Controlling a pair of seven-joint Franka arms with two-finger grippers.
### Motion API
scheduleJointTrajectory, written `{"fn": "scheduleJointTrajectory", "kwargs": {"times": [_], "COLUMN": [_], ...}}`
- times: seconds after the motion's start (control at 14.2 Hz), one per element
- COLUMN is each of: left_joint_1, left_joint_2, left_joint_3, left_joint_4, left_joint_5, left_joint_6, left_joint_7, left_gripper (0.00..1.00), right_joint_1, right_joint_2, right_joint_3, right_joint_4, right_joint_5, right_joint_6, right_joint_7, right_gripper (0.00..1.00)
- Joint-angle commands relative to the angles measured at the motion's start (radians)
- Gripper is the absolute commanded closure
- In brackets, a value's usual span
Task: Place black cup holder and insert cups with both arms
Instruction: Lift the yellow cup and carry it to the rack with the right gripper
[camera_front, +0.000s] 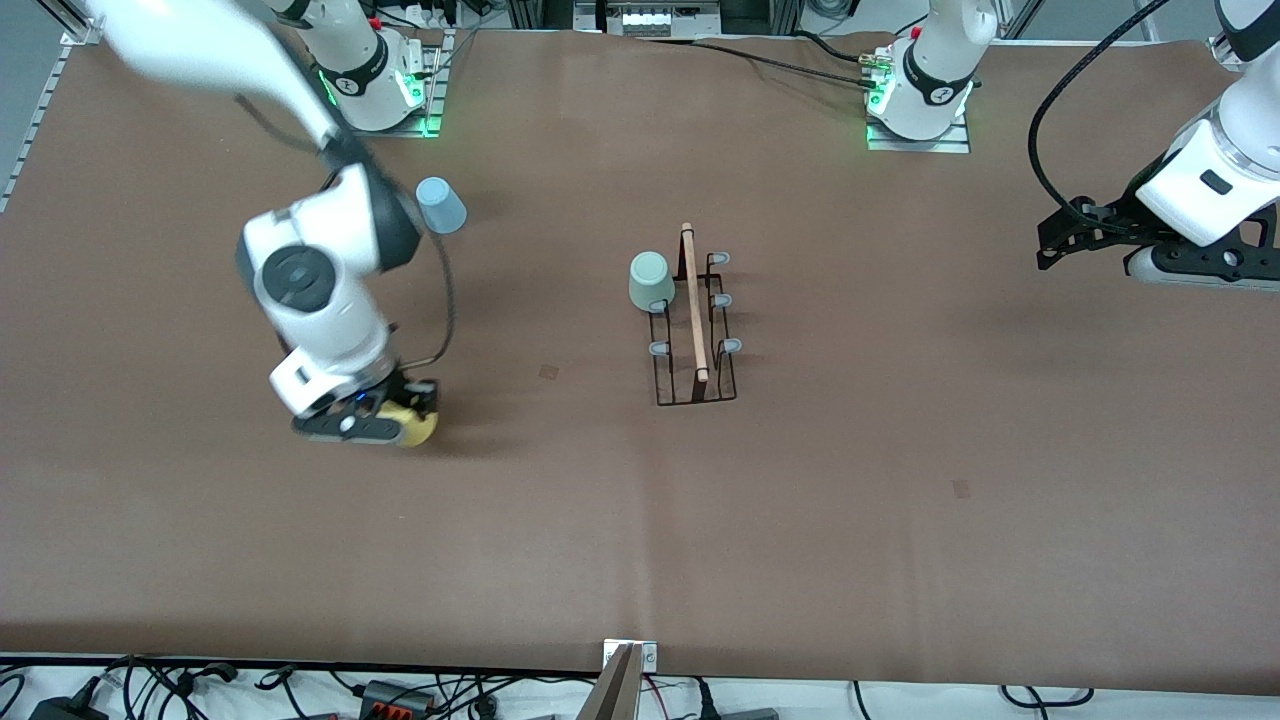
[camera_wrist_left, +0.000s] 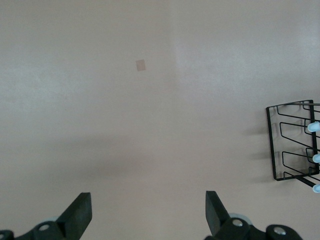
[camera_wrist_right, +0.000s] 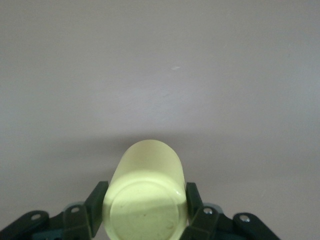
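The black cup holder (camera_front: 695, 345) stands mid-table, its wooden handle pointing toward the front camera. A pale green cup (camera_front: 650, 280) sits upside down on the peg farthest from that camera, on the right arm's side of the handle. The light blue cup (camera_front: 441, 205) lies beside the right arm's elbow, toward the right arm's end. My right gripper (camera_front: 400, 418) is low over the table and shut on the yellow cup (camera_wrist_right: 146, 192), which is upside down between the fingers (camera_wrist_right: 97, 202). My left gripper (camera_wrist_left: 147, 210) hangs open with nothing in it at the left arm's end. One end of the holder (camera_wrist_left: 295, 150) shows in the left wrist view.
Two small square tape marks lie on the brown table cover, one (camera_front: 549, 371) between the yellow cup and the holder, one (camera_front: 961, 488) nearer the front camera toward the left arm's end. Cables and a stand (camera_front: 620, 680) line the table's front edge.
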Motion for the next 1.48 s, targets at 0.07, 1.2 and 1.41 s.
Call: {"fn": "scheduleJointTrajectory", "kwargs": {"times": [0.07, 1.2, 1.41], "left_joint_1": [0.0, 0.002, 0.002], "left_joint_2": [0.0, 0.001, 0.001], "left_joint_3": [-0.001, 0.0, 0.0], "left_joint_4": [0.014, 0.014, 0.014], "left_joint_5": [-0.018, -0.02, -0.02], "left_joint_6": [0.004, 0.003, 0.001], "left_joint_7": [0.002, 0.005, 0.005], "left_gripper": [0.0, 0.0, 0.0], "right_joint_1": [0.144, 0.505, 0.507], "right_joint_2": [0.004, 0.27, 0.28], "right_joint_3": [0.047, -0.056, -0.058], "right_joint_4": [0.137, 0.414, 0.414], "right_joint_5": [0.135, 0.1, 0.095], "right_joint_6": [-0.113, -0.061, -0.06], "right_joint_7": [0.3, 0.648, 0.635], "right_gripper": [0.86, 0.85, 0.35]}}
